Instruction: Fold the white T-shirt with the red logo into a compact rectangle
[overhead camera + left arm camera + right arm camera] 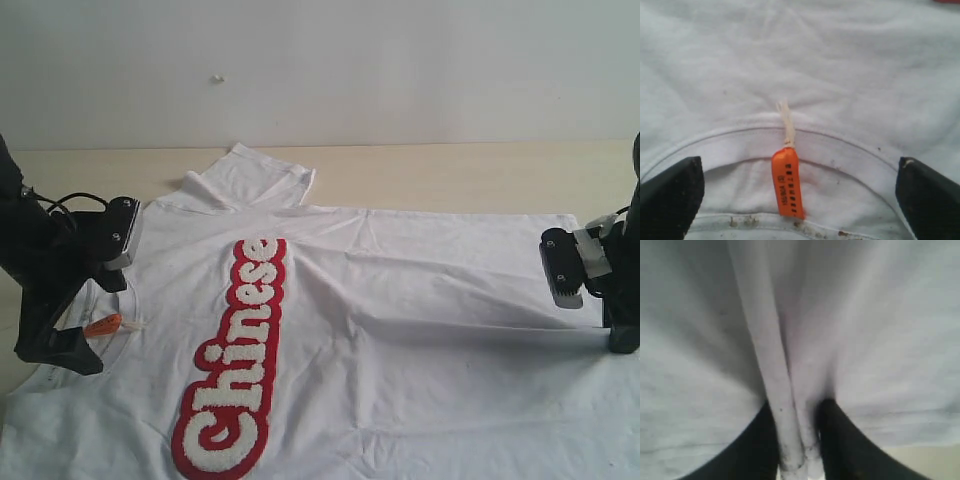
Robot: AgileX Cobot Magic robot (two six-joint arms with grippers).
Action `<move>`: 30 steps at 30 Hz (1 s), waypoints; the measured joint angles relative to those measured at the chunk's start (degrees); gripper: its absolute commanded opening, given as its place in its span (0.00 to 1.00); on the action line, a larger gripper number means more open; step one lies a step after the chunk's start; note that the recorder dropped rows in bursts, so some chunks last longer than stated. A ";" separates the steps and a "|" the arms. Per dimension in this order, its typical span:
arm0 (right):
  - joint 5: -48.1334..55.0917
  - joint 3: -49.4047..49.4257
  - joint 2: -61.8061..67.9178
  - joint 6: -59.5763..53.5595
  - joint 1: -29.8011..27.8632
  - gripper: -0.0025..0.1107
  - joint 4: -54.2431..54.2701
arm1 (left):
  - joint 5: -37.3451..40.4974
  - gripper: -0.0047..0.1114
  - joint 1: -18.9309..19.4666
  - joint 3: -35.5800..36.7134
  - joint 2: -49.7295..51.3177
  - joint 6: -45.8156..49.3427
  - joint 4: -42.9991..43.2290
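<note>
Tabletop (450, 170) holds one white T-shirt (400, 330), one red logo (235, 360), one orange tag (103, 325).

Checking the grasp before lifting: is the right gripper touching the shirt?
Touching. The right wrist view shows the right gripper pinching a ridge of the shirt between its jaws.

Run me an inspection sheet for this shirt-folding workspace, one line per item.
Surface: pale wooden table, largely covered by the shirt.
Job's things: white T-shirt spread front up, wrinkled; red logo facing up; orange tag hanging at the collar.
Clutter: nothing seen.
Grippers: left pincer open, jaws either side of the collar; right pincer shut on a pinched fold of the shirt.
Cables: black cable looped at the left arm.
Surroundings: plain white wall behind the table.
</note>
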 measured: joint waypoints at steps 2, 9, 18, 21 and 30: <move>-0.39 0.00 0.00 0.37 0.00 0.02 0.00 | -0.12 0.94 0.00 0.00 0.00 0.00 0.00; -0.65 0.00 0.00 3.31 0.00 0.02 0.00 | -1.44 0.94 0.00 0.00 0.16 1.07 -0.23; -0.65 0.00 0.00 3.55 0.00 0.02 0.93 | -3.00 0.94 0.00 -0.77 3.11 1.60 -0.34; -0.65 0.00 0.00 3.55 0.00 0.02 0.93 | -1.21 0.94 0.00 -2.66 4.20 1.60 -0.34; -0.65 0.00 0.00 3.55 0.00 0.02 0.93 | 4.35 0.93 0.00 -6.73 6.94 -3.54 4.14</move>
